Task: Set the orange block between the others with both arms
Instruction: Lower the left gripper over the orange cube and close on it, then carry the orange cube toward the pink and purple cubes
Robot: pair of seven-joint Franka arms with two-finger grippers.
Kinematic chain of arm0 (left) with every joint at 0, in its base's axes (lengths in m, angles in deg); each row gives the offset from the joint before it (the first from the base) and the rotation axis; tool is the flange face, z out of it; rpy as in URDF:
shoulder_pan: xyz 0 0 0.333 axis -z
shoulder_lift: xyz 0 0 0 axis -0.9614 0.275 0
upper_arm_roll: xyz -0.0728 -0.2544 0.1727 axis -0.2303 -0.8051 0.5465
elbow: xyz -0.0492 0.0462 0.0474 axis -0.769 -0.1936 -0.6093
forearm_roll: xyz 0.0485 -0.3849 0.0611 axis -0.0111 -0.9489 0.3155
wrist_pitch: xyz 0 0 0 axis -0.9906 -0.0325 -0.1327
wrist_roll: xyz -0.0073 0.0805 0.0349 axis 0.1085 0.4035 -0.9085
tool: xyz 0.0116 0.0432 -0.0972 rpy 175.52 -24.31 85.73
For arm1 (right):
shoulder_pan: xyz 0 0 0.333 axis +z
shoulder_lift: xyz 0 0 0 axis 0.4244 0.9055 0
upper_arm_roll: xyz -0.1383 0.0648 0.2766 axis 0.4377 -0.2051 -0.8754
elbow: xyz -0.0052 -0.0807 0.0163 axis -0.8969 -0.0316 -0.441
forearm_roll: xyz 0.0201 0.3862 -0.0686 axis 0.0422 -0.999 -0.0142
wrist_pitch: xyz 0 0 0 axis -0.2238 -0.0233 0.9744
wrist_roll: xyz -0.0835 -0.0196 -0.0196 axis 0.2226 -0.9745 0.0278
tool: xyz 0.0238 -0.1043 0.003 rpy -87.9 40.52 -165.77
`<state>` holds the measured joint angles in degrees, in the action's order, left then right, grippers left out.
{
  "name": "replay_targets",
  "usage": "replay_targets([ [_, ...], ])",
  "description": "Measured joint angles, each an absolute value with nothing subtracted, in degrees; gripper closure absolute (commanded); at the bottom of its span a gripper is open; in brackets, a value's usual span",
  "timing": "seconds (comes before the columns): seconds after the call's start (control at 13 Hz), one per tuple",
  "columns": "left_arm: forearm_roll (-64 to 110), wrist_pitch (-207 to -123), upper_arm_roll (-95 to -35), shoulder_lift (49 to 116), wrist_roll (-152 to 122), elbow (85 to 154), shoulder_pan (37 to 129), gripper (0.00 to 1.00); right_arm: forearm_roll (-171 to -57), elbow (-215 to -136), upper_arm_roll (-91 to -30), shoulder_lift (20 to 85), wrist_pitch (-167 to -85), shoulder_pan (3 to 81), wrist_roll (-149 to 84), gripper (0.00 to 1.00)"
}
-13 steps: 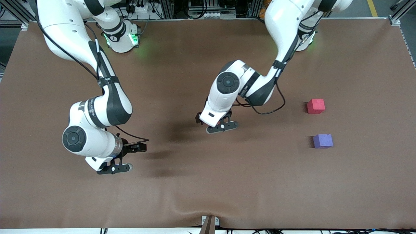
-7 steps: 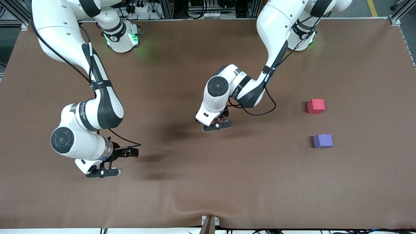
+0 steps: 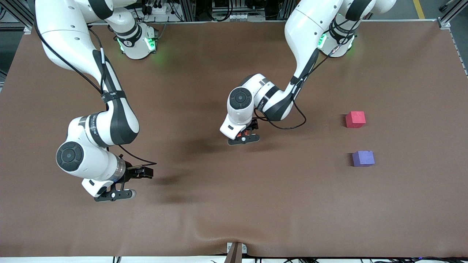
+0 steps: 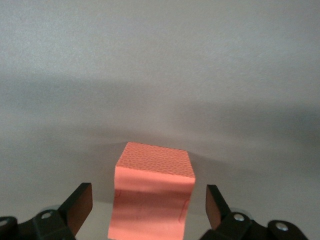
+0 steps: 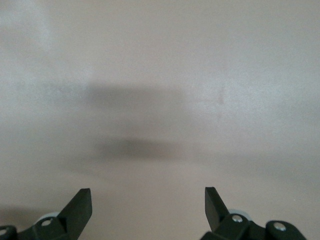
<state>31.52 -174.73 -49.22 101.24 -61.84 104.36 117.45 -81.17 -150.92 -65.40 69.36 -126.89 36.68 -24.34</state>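
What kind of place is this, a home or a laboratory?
Most likely a robotics laboratory: two white arms fixed along a brown-covered table, aluminium framing and cabling at its edge, and only small foam cubes, such as the purple cube, as test objects.

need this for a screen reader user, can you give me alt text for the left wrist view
An orange block sits on the plain tabletop between the two open black fingers of the left gripper, with a gap showing on each side of it. Soft shadow lies over the table around the block; nothing else is in view.

Left gripper (image 3: 244, 138) low over orange block (image 3: 244, 138) (mostly hidden); right gripper (image 3: 116, 192) waits.
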Motion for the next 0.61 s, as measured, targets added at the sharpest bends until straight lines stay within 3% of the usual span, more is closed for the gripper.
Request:
replay_targets([
  [0.54, 32.87, -174.73, -49.31, 101.24, -61.84, 105.33, 117.63, 0.00, -78.80, -154.44, -65.30, 69.51, -127.17, 33.77, -24.55, 0.00],
  [0.61, 32.87, -174.73, -49.33, 101.24, -61.84, 105.34, 117.65, 0.10, -78.80, -155.09, -65.29, 69.46, -126.75, 33.28, -24.55, 0.00],
])
